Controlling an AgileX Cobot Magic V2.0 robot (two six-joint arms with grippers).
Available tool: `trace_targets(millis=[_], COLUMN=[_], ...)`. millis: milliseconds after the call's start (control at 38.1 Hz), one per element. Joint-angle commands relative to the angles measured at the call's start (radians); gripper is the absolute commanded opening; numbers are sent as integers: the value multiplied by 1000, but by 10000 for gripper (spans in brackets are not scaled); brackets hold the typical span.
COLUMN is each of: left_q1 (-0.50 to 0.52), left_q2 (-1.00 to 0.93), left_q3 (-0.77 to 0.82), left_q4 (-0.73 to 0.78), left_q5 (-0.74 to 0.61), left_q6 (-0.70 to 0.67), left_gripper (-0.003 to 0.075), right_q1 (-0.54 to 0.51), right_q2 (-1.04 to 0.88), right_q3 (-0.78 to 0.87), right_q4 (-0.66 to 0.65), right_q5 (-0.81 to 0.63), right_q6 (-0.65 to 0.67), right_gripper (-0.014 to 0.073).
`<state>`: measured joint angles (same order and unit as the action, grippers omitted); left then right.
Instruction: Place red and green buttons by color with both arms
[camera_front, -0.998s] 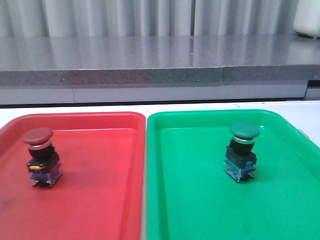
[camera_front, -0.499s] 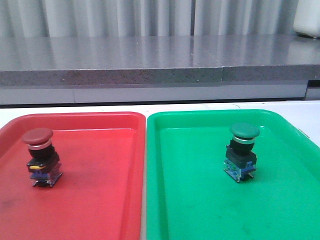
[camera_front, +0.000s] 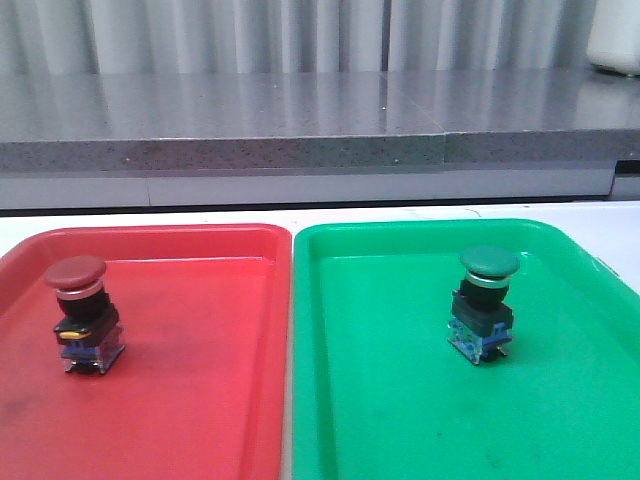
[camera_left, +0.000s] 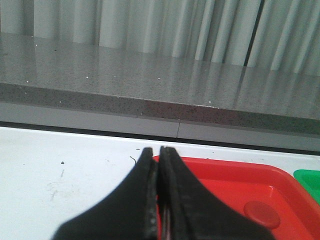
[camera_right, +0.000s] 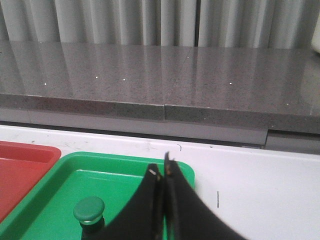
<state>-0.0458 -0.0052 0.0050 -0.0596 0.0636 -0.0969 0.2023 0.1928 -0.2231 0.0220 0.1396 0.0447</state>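
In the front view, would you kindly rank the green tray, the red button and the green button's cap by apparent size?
1. green tray, by far the largest.
2. red button, cap and base together.
3. green button's cap, the smallest, a single part of the green button.

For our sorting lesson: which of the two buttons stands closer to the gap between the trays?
The green button, in the green tray. The red button stands near its red tray's outer left edge.

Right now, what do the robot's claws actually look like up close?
Only the fingers show. The left claw and the right claw are each a pair of matte black fingers, broad at the base and tapering to thin tips. No cables or markings are visible.
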Motion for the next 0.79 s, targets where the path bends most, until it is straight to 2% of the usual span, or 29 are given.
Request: trace_targets(millis=[0,289,342,762], left_q1=[-7,-7,-7,-7], left_q2=[-15,-15,-15,-15], left_q3=[24,24,24,24], left_q4=[-10,-10,-10,-10], left_q5=[-84,-84,-84,-84], left_q6=[2,2,2,2], left_gripper=[-20,-20,-20,-20], right_q1=[-16,-206,-231,-241], right_q2=[-9,-198,-223,-220], right_q3=[21,249,244,244], right_q4=[-22,-22,-22,-22], right_q5=[-98,-83,-14,38], right_q6=[-45,-45,-45,-45], right_gripper=[-68,-68,-68,-68])
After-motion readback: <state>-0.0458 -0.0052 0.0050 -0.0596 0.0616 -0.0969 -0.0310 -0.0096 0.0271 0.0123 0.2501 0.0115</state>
